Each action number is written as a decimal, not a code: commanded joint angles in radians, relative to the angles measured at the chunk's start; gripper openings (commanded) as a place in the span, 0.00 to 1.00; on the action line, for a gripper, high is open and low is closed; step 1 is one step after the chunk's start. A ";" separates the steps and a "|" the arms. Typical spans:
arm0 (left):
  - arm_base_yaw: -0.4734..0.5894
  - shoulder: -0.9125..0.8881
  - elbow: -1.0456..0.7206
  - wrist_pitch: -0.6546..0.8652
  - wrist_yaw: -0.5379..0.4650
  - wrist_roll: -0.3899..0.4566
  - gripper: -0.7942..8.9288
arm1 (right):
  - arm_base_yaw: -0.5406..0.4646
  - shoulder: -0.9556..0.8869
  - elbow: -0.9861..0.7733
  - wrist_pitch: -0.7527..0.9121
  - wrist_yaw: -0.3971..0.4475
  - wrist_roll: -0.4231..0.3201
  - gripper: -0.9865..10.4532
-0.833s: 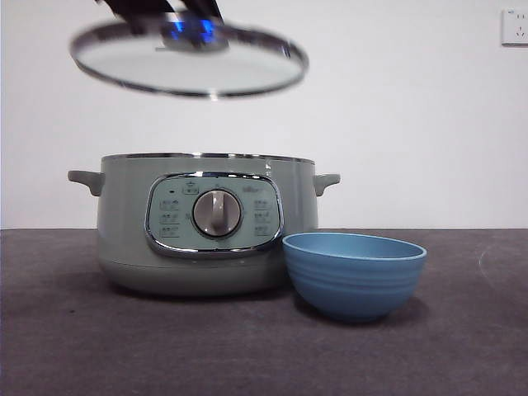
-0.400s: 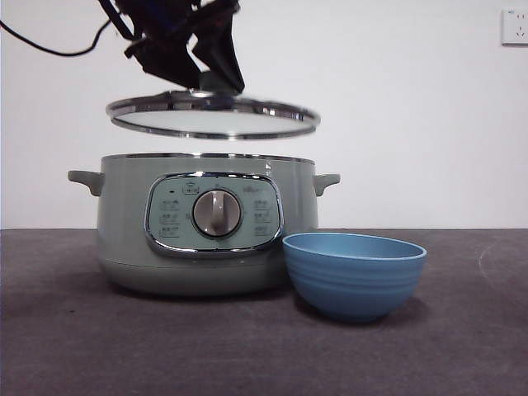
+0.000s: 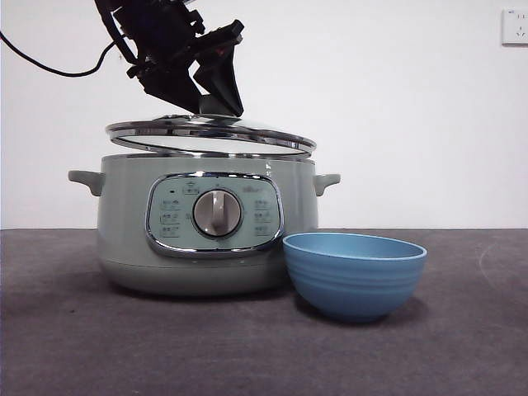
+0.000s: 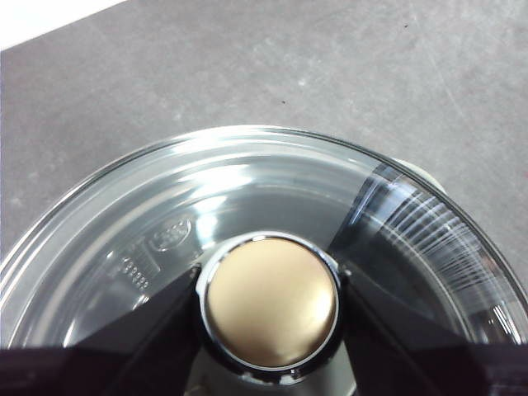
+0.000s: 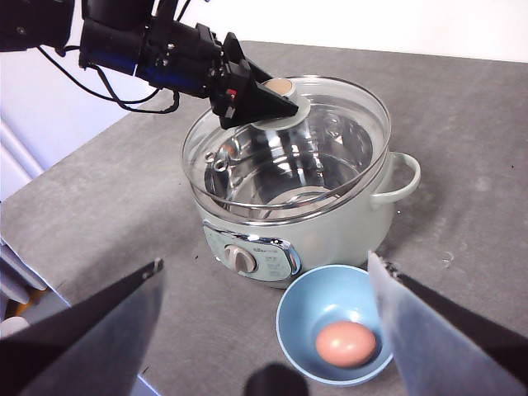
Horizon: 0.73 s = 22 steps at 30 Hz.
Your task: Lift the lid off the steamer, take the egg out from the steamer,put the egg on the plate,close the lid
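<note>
A: How far along can the task be judged to be?

B: Most of it appears done. The egg [image 5: 346, 343] is seen lying in the plate [image 5: 297, 309], which stands on the desk [image 3: 462, 330] just in front of the steamer [image 3: 124, 239], touching or nearly touching its lower front. No egg can be made out inside the steamer through the glass.

A: And the lid [image 3: 210, 134]?

B: It is held by its knob [image 4: 271, 302] between the jaws of the left gripper [image 4: 271, 305], which are closed against either side of the knob. The lid is carried just above the steamer's rim, slightly tilted; a thin gap shows on one side in the front view, while on the other side it cannot be told whether rim and lid already touch.

A: So what is left?

B: Only the closing step, by this judgement: the lid has yet to be seated flat and then released.

A: Is the right gripper [image 5: 264, 330] involved?

B: It is held well above the desk, apart from the steamer, its jaws spread wide and nothing gripped. It looks to be waiting.
</note>
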 commanded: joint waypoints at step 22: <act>0.006 0.022 0.012 0.005 0.022 0.012 0.07 | 0.002 -0.002 -0.008 0.005 0.003 0.007 0.45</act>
